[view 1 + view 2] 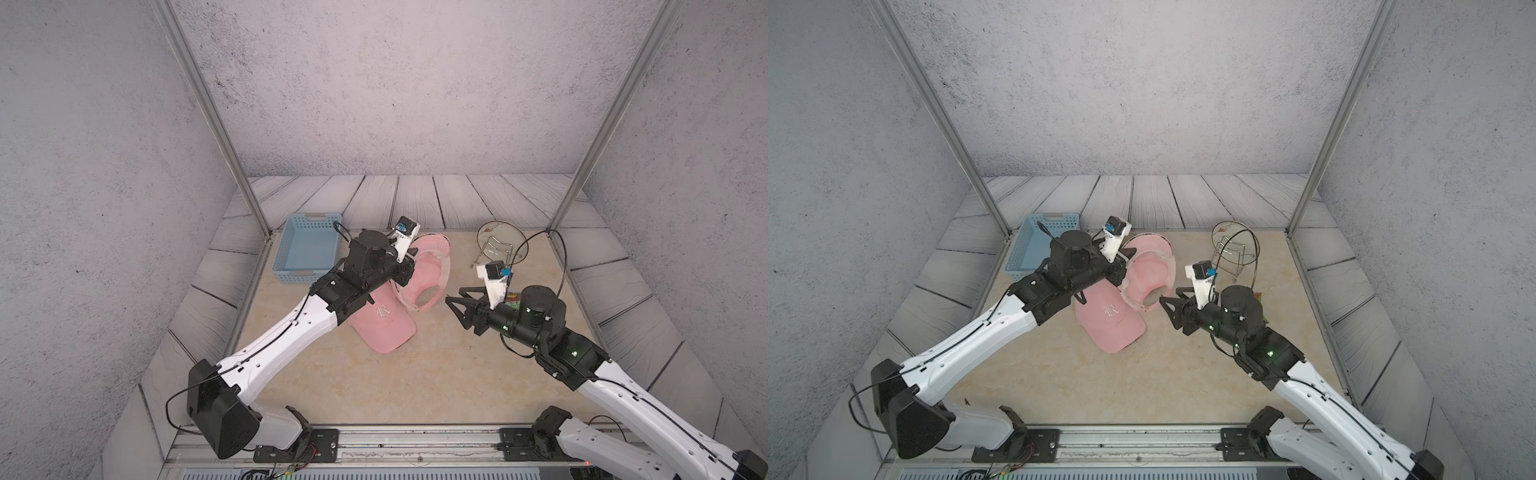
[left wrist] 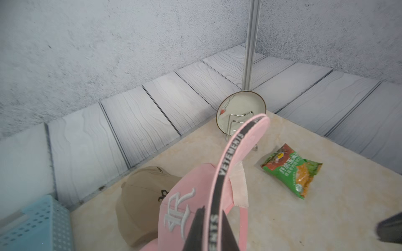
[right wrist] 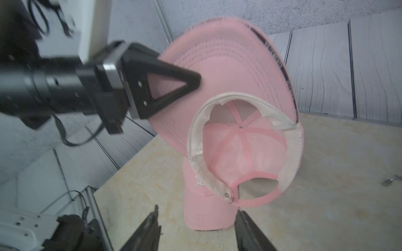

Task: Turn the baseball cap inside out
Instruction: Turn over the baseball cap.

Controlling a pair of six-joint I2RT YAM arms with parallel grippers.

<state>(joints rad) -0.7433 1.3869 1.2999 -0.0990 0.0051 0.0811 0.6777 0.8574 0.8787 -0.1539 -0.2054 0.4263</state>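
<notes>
The cap is held up over the middle of the surface, far of a second pink cap. Its brim is clamped in the left gripper and its opening faces right. The sweatband is partly folded out, but the crown is not yet pushed through, so most of the turning looks left to do. The right gripper stands apart and empty, just short of the opening

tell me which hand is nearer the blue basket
Left. The left hand, shut on the brim of the raised pink cap, is close to the blue basket; the open right hand is farther off, beyond that cap.
</notes>
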